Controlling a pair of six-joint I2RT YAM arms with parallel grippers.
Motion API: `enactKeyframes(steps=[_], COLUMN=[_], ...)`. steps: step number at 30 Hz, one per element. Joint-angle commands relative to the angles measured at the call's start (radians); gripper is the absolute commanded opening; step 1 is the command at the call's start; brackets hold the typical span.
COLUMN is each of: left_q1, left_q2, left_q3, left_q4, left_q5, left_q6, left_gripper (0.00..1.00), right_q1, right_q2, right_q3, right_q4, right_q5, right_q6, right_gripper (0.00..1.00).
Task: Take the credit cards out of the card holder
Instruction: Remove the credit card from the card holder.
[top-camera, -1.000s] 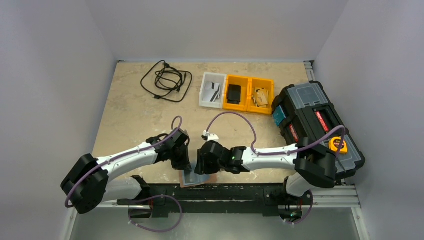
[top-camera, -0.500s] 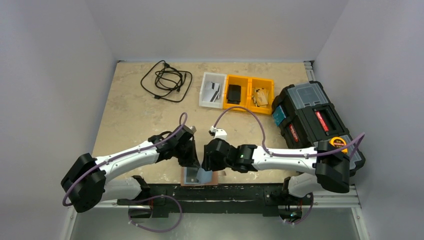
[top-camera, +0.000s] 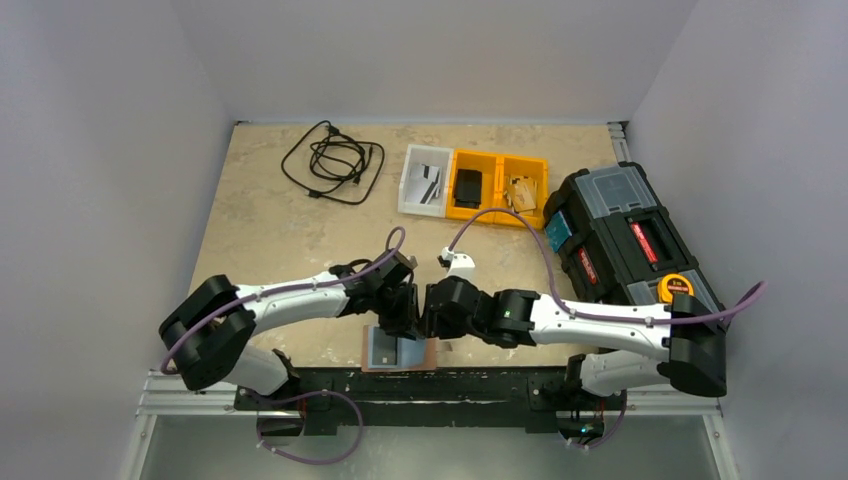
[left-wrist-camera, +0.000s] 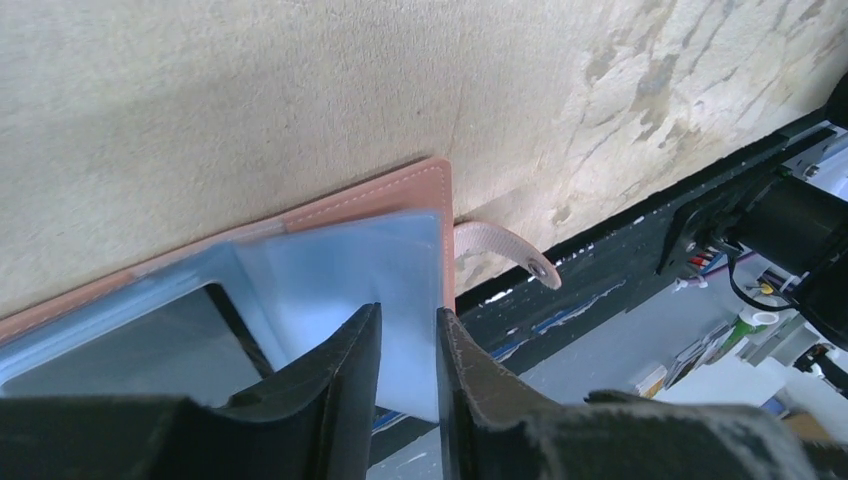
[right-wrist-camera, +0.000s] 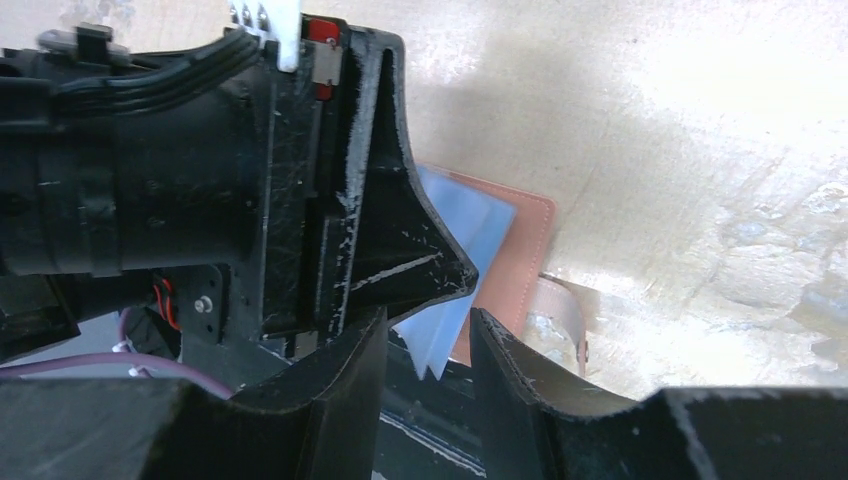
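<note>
The card holder (left-wrist-camera: 400, 200) lies flat at the near edge of the counter (left-wrist-camera: 300, 80), with its light blue inner sleeve lifted. The left pincer (left-wrist-camera: 408, 318) is set to a narrow slit over this sleeve's edge; the wrist view does not show whether it grips the sleeve or only bears on it. The right pincer (right-wrist-camera: 428, 320) stands narrowly apart, the sleeve's free corner in the gap, no contact visible. Hazards: a pull toward the near edge could drag the holder along and tip it off the counter, since nothing visibly pins it; closing on the corner alone could bend the sleeve or let it slip; the two pincers sit almost touching, so any sideways correction risks a collision. Count: two pincers; one card holder with one strap tab (left-wrist-camera: 500, 250); one grey-silver card (top-camera: 381, 348); two yellow bins (top-camera: 480, 155); one white bin (top-camera: 408, 185); one coiled cable (top-camera: 335, 160); one black toolbox (top-camera: 620, 240).
</note>
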Motion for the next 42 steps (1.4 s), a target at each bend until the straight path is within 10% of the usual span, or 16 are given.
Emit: enactKeyframes(steps=[1,22,42], left_q1=[-0.021,0.031,0.17], left_q2=[0.067,-0.113,-0.35], left_q3=[0.044,0.098,-0.138], left_q4=[0.074,-0.167,-0.257], left_q5=[0.043,-0.135,-0.203], left_q6=[-0.034,0.024,0.042], left_gripper=[0.28,0.47,0.24], right_q1=[0.002,0.029,-0.028], right_q2=[-0.032,-0.026,0.294], right_q3=[-0.024,-0.006,-0.032], right_q4=[-0.033,0.124,0.475], right_q5=[0.044,-0.029,-0.333], right_q6=[0.036,0.003,0.026], right_gripper=[0.36,0.32,0.27])
